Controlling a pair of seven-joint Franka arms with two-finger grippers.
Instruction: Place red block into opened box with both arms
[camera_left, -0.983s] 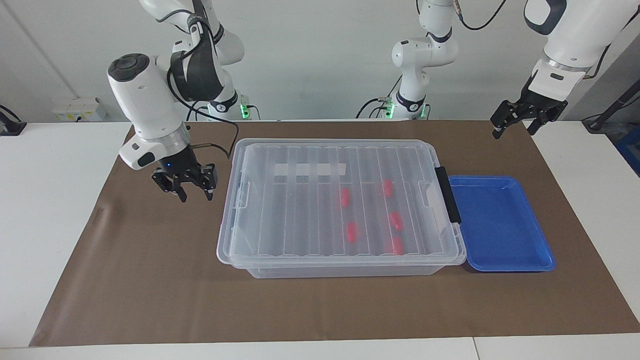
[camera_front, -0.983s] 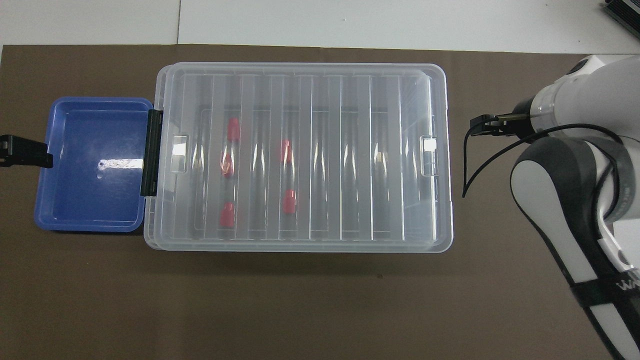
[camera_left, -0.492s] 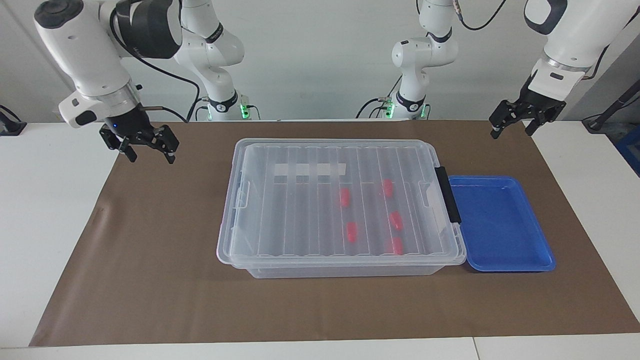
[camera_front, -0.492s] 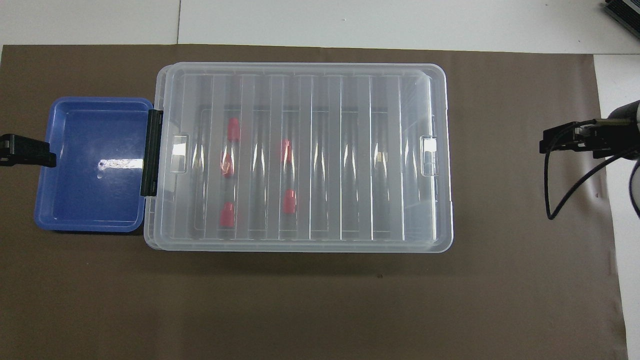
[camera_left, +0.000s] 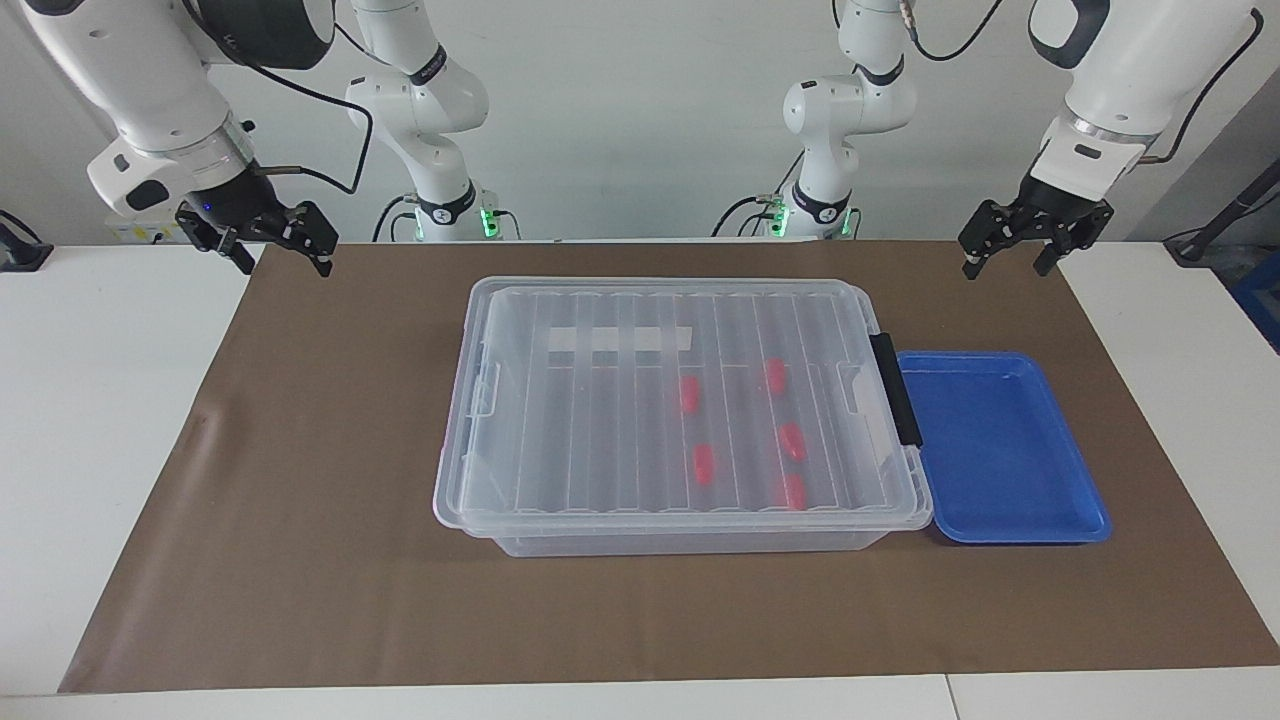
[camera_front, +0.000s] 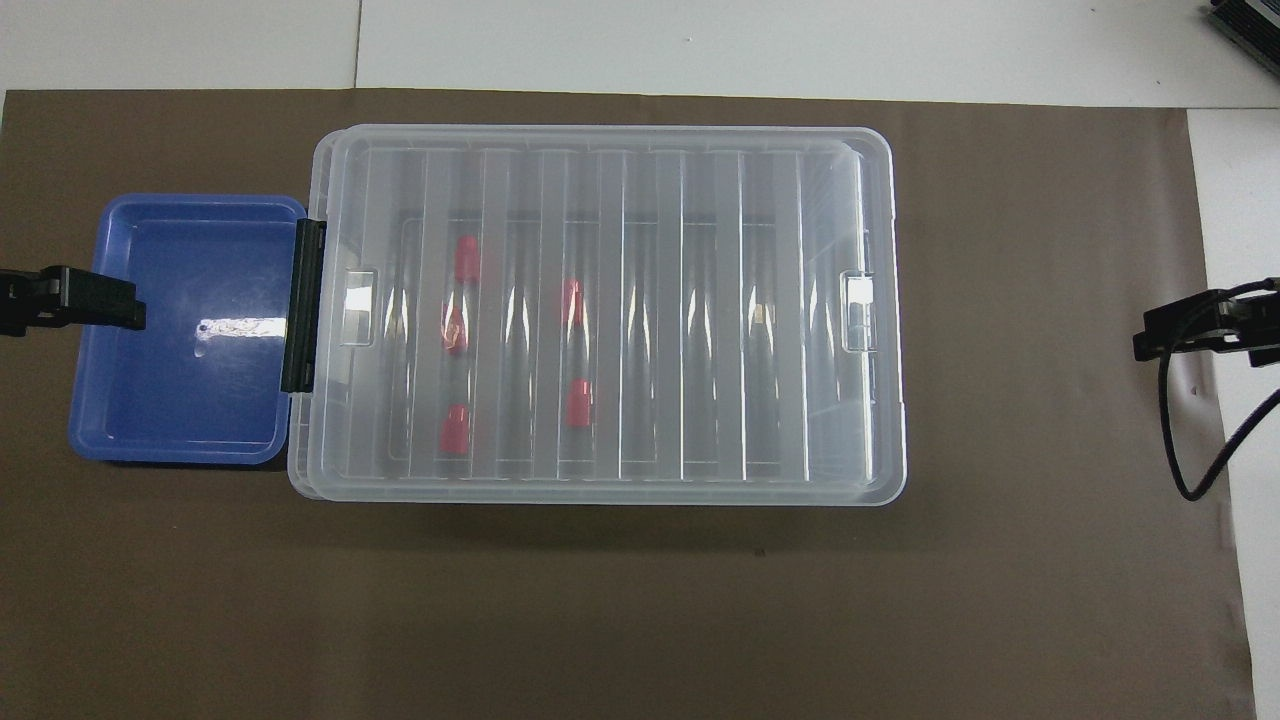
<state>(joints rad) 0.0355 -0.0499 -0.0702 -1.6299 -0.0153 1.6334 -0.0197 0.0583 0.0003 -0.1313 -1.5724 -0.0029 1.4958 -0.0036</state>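
The box (camera_left: 690, 543) (camera_front: 893, 400) is a clear bin in the middle of the mat. Its ribbed lid (camera_left: 580, 420) (camera_front: 700, 320) lies flat on top, and a black bar handle (camera_left: 893, 388) (camera_front: 303, 305) is at the left arm's end. Several red blocks lie inside under the lid, among them one (camera_left: 688, 394) (camera_front: 572, 300) near the middle and one (camera_left: 794, 490) (camera_front: 465, 258) farthest from the robots. My right gripper (camera_left: 285, 262) (camera_front: 1190, 330) hangs open and empty over the mat's corner at the right arm's end. My left gripper (camera_left: 1004, 265) (camera_front: 95, 298) hangs open and empty above the mat at the left arm's end.
A shallow blue tray (camera_left: 1000, 520) (camera_front: 180, 440) with nothing in it sits against the box's handle end. The brown mat (camera_left: 330, 520) (camera_front: 600, 600) covers the white table, with bare mat between the box and the table edge farthest from the robots.
My right gripper has risen and swung away from the box's end to the mat's corner, opening a little wider. The left gripper has drifted slightly toward the middle. Box and blocks have not moved.
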